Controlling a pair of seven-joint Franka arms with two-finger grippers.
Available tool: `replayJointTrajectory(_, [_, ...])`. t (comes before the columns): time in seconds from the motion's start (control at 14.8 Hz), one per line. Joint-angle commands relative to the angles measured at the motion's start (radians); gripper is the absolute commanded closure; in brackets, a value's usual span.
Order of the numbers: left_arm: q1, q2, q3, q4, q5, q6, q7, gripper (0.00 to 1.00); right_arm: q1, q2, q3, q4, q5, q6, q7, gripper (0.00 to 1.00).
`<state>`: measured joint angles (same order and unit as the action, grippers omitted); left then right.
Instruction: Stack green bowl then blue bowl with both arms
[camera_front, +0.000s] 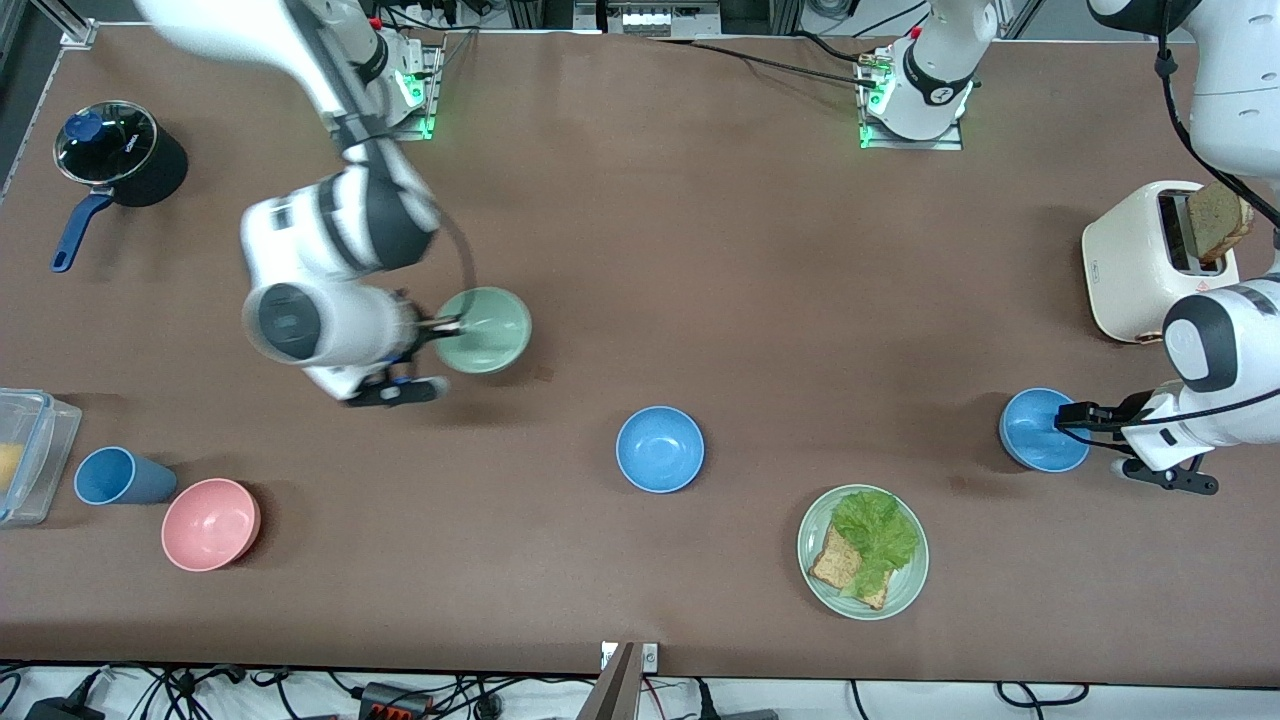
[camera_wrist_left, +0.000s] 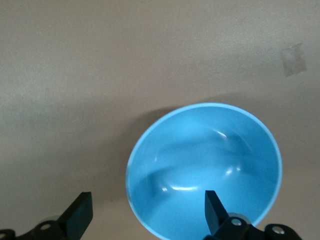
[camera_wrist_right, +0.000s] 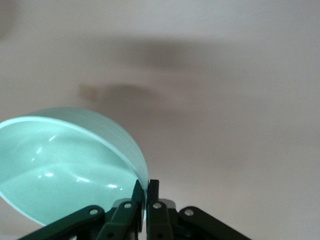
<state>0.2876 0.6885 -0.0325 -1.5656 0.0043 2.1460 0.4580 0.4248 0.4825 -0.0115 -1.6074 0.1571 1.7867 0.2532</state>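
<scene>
Surface: brown tabletop (camera_front: 700, 250) carrying all items, arm bases along one edge.
Green bowl: green bowl (camera_front: 484, 329) toward the right arm's end, tilted, its rim pinched; appears lifted off the tabletop.
Right gripper: right gripper (camera_wrist_right: 146, 192) fully closed on the green bowl's rim wall, one finger inside, one outside.
Blue bowl: blue bowl (camera_front: 1042, 430) toward the left arm's end, resting on the tabletop.
Left gripper: left gripper (camera_wrist_left: 145, 212) spread wide, holding nothing; one finger inside the blue bowl, one outside its wall.
Second blue bowl: second blue bowl (camera_front: 660, 449) mid-table, well apart from both grippers; likely the stacking base.
Risk 1: thin edge grip may let the green bowl pivot or slip during transport.
Risk 2: left gripper closing off-centre may push the blue bowl aside.
Risk 3: both arms converging mid-table may collide.
Count: one green bowl, two blue bowls, one pink bowl (camera_front: 211, 524), one blue cup (camera_front: 120, 476), one plate (camera_front: 862, 552), one toaster (camera_front: 1150, 260), one pot (camera_front: 120, 160).
</scene>
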Motion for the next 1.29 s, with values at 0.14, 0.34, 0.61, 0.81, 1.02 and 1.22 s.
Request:
replayJointTrajectory(0.14, [0.01,0.026,-0.006,0.016,0.006,0.017,0.039,0.32,0.202,0.131,-0.013,0.081,0.105,0.094,0.118,1.0])
replayJointTrajectory(0.34, [0.012,0.037,-0.006,0.018,0.008,0.018,0.057,0.54,0.299,0.194,-0.013,0.084,0.105,0.195,0.228,1.0])
replayJointTrajectory(0.61, [0.036,0.045,-0.012,0.016,-0.003,0.043,0.145,0.73,0.344,0.219,-0.012,0.084,0.179,0.229,0.279,1.0])
replayJointTrajectory(0.81, [0.038,0.039,-0.013,0.012,-0.003,0.032,0.149,0.99,0.364,0.24,-0.013,0.081,0.183,0.232,0.267,1.0])
replayJointTrajectory(1.02, [0.036,0.025,-0.017,0.01,-0.003,-0.012,0.149,0.99,0.365,0.239,-0.015,0.086,0.187,0.229,0.282,0.0])
replayJointTrajectory(1.22, [0.028,-0.026,-0.02,0.007,-0.004,-0.104,0.134,0.99,0.339,0.185,-0.025,0.154,0.184,0.197,0.304,0.0])
